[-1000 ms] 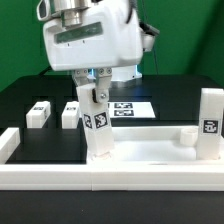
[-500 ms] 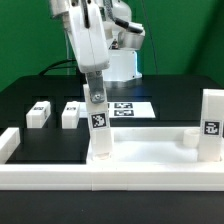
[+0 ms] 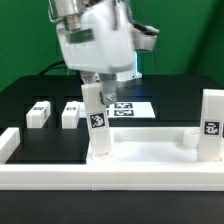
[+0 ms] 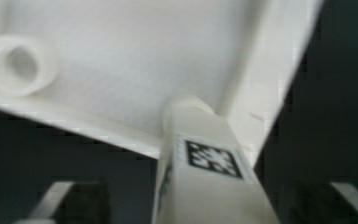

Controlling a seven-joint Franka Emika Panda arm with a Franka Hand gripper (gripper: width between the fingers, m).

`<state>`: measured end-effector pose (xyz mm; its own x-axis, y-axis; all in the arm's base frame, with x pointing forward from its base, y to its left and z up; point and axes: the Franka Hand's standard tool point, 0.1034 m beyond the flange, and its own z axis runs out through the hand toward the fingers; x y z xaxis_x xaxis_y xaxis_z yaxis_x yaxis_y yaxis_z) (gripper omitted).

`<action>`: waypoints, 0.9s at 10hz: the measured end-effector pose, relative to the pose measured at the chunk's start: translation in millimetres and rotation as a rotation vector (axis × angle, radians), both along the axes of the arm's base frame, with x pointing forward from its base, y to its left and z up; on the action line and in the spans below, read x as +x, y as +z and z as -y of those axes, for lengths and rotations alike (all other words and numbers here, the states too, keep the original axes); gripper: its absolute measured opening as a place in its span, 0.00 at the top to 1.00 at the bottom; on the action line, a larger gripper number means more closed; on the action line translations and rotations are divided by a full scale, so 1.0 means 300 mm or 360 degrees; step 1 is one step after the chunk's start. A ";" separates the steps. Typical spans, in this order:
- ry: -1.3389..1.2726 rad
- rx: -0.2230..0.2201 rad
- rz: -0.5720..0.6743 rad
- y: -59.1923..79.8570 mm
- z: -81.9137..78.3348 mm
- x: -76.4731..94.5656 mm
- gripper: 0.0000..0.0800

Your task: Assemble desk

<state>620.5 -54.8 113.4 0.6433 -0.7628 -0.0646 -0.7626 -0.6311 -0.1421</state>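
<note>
Looking along the arm, you find the leg (image 4: 202,150) standing on the tabletop (image 4: 140,85) beside its rim. Its long axis leans slightly and runs up at a slant between the fingers (image 4: 73,203), which are spread and clear of both sides.

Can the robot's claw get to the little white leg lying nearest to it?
Probably yes. The claw stands open around the top of the standing leg, gripping nothing. The lying leg rests nearby on the black table with nothing over it, so the claw need only lift clear first.
</note>
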 end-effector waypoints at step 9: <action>0.0935 -0.0070 0.0096 0.007 0.008 0.014 0.20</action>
<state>624.8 -57.3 115.6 0.9604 -0.2785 0.0085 -0.2747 -0.9515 -0.1384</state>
